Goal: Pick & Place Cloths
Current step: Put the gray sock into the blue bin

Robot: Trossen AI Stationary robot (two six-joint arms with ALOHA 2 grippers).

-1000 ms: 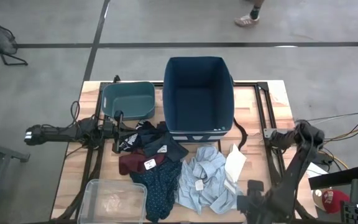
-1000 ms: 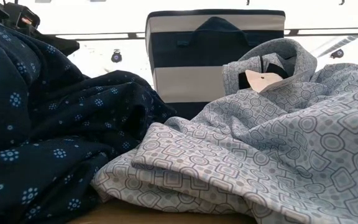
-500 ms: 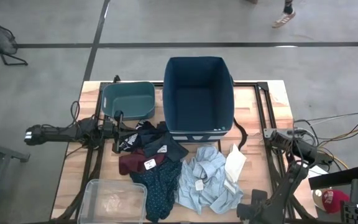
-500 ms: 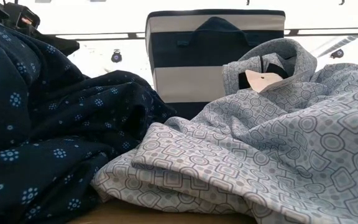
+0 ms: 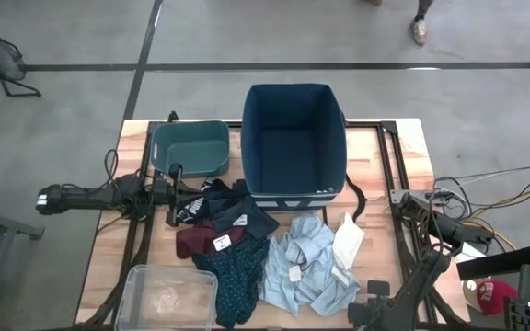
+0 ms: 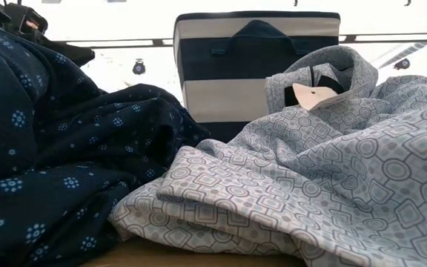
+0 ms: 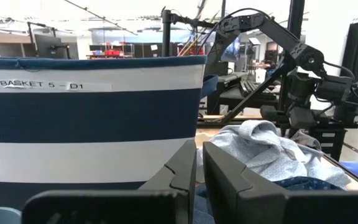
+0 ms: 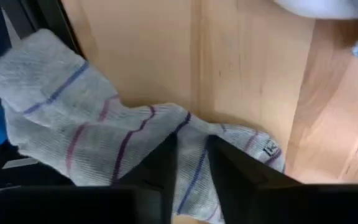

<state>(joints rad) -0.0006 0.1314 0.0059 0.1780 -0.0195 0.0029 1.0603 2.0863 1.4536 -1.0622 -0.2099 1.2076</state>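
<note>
A heap of cloths lies at the table's middle: navy patterned (image 5: pixel 237 280), maroon (image 5: pixel 201 241), black with a white logo (image 5: pixel 191 210), pale blue-grey (image 5: pixel 302 267) and white (image 5: pixel 346 244). My left gripper (image 5: pixel 171 196) is shut beside the black cloth, with nothing between its fingers (image 7: pixel 199 180). My right gripper (image 5: pixel 364 313) is at the table's near right edge. In the right wrist view it (image 8: pixel 192 168) stands over a grey cloth with purple and pink stripes (image 8: pixel 92 137), which lies partly on the wood. The arm hides this cloth in the high view. My right gripper comes down on the striped cloth from above, its fingers (image 8: pixel 166 168) pointing at the table. A narrow strip of the cloth's middle (image 8: pixel 192 155) shows between the two nearly closed fingers. The rest of the cloth lies on the wood to the right and over the black frame to the left.
A tall navy bin (image 5: pixel 293 138) stands at the far middle, with white stripes on its side (image 6: pixel 258 59). A teal bin (image 5: pixel 190 147) is to its left and a clear plastic bin (image 5: pixel 167 296) sits at the near left corner. Bare wood lies right of the heap.
My right arm has folded lower and its gripper has drawn toward the table's near edge. The cloth heap and my left arm have kept still.
</note>
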